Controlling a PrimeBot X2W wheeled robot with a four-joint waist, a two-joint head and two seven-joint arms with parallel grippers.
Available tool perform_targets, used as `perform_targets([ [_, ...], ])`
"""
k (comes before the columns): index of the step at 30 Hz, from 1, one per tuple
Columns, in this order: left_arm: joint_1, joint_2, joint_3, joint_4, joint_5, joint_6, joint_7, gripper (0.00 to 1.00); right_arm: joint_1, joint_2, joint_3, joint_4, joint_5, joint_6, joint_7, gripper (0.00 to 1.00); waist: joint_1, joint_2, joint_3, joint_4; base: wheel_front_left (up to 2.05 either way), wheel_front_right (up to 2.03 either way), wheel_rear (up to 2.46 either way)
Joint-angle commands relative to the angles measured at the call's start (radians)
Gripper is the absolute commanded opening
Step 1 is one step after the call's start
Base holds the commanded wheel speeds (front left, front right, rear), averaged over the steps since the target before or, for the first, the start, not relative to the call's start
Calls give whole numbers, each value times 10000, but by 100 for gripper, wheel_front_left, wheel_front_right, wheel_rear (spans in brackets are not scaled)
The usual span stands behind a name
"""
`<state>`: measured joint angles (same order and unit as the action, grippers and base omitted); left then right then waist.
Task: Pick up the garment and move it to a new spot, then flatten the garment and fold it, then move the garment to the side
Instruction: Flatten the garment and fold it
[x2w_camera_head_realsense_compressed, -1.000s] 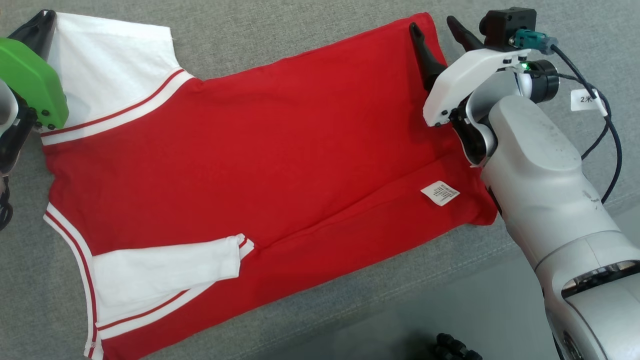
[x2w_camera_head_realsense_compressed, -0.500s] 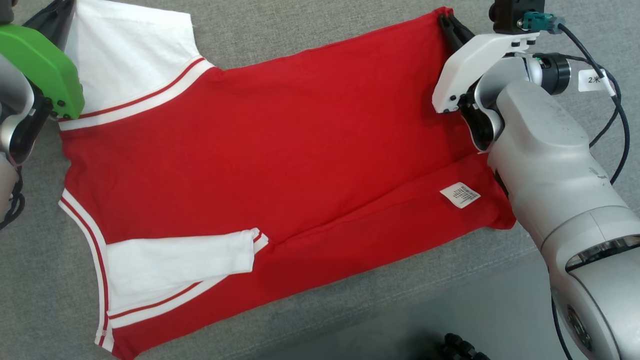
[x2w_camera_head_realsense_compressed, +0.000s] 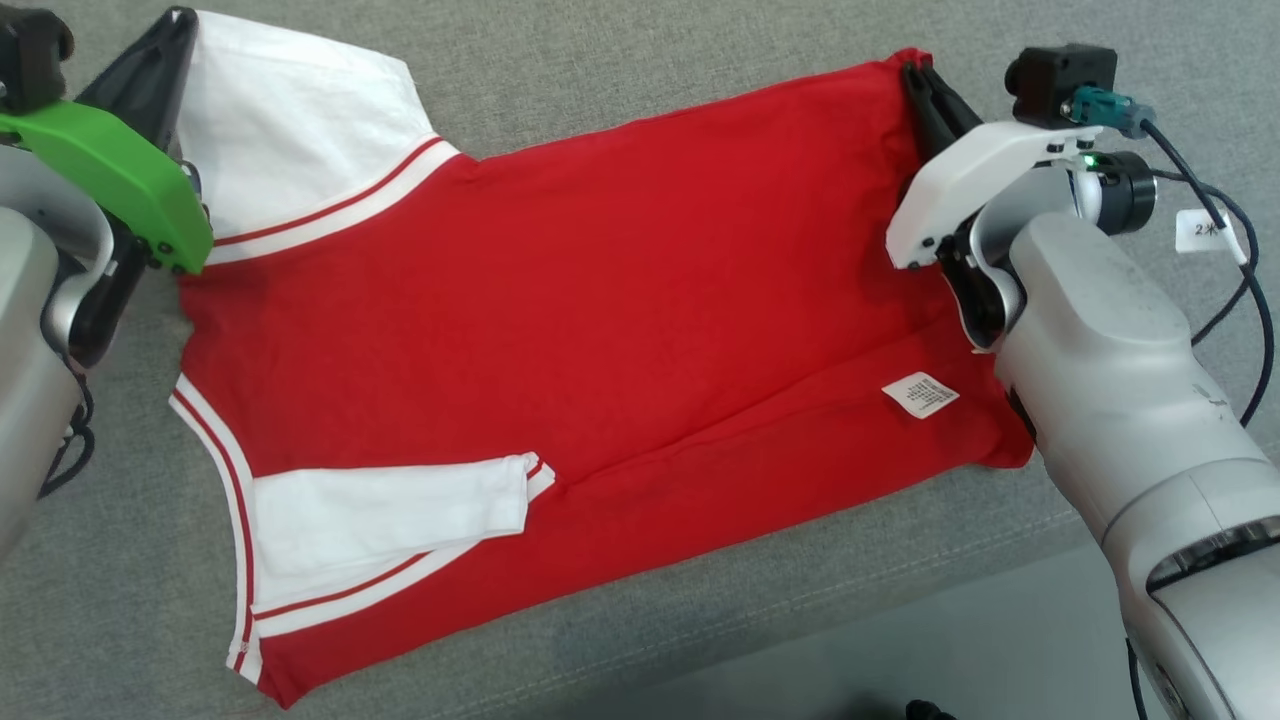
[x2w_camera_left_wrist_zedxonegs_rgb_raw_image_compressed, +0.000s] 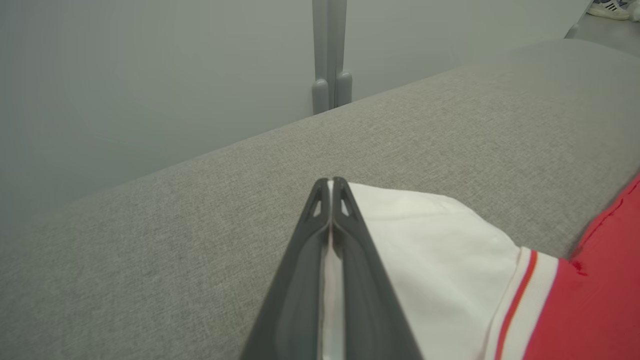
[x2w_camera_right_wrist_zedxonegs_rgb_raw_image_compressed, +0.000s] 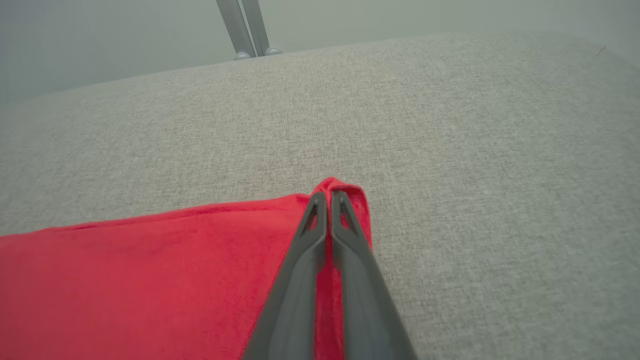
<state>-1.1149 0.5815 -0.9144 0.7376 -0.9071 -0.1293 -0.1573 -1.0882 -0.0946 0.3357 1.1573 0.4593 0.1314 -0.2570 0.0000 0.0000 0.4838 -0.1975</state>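
The garment (x2w_camera_head_realsense_compressed: 560, 300) is a red shirt with white sleeves and red-and-white trim, spread flat on a grey cushion with one long edge folded over. My left gripper (x2w_camera_head_realsense_compressed: 180, 25) is shut on the far edge of the upper white sleeve (x2w_camera_left_wrist_zedxonegs_rgb_raw_image_compressed: 425, 235); white cloth shows between its closed fingers (x2w_camera_left_wrist_zedxonegs_rgb_raw_image_compressed: 330, 190). At the shirt's far right corner my right gripper (x2w_camera_head_realsense_compressed: 915, 75) is shut on the red hem (x2w_camera_right_wrist_zedxonegs_rgb_raw_image_compressed: 345, 192), which bunches around the fingertips (x2w_camera_right_wrist_zedxonegs_rgb_raw_image_compressed: 327, 200). The other sleeve (x2w_camera_head_realsense_compressed: 390, 510) lies folded across the body.
A white care label (x2w_camera_head_realsense_compressed: 920, 394) lies near the right end of the shirt. Bare grey cushion (x2w_camera_head_realsense_compressed: 620, 60) stretches beyond the shirt. Its front edge (x2w_camera_head_realsense_compressed: 900, 620) runs along the lower right, with floor below. A metal post (x2w_camera_left_wrist_zedxonegs_rgb_raw_image_compressed: 329, 55) stands behind the cushion.
My right gripper went from open over the hem corner to shut on it. The head camera has shifted, so the whole shirt sits further right in its view.
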Motion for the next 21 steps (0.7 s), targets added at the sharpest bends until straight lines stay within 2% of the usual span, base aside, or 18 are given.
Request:
perform_targets([
  [1,168,41,-25,-86,-85,-9,-117,0,159,-111,56,-89,87,-14,-67,0,0,0,-234,181,0,0,0],
  [7,1069,289,79,-1082,-234,14,-710,0,1199,-788,618,-1155,760,-14,-81,0,0,0,-682,460,0,0,0],
  [10,1596,431,192,-1809,-299,195,-879,0,1718,-1181,863,-1682,1104,-14,-83,0,0,0,-854,614,0,0,0],
  [14,2477,714,434,-3080,-323,604,-1011,0,2150,-1620,1073,-2168,1493,-14,-86,0,0,0,-1028,773,0,0,0],
  [21,4380,1096,1102,-5695,-159,1566,-1075,0,2955,-2138,1075,-2925,2020,-14,-88,0,0,0,-1370,1122,0,0,0],
])
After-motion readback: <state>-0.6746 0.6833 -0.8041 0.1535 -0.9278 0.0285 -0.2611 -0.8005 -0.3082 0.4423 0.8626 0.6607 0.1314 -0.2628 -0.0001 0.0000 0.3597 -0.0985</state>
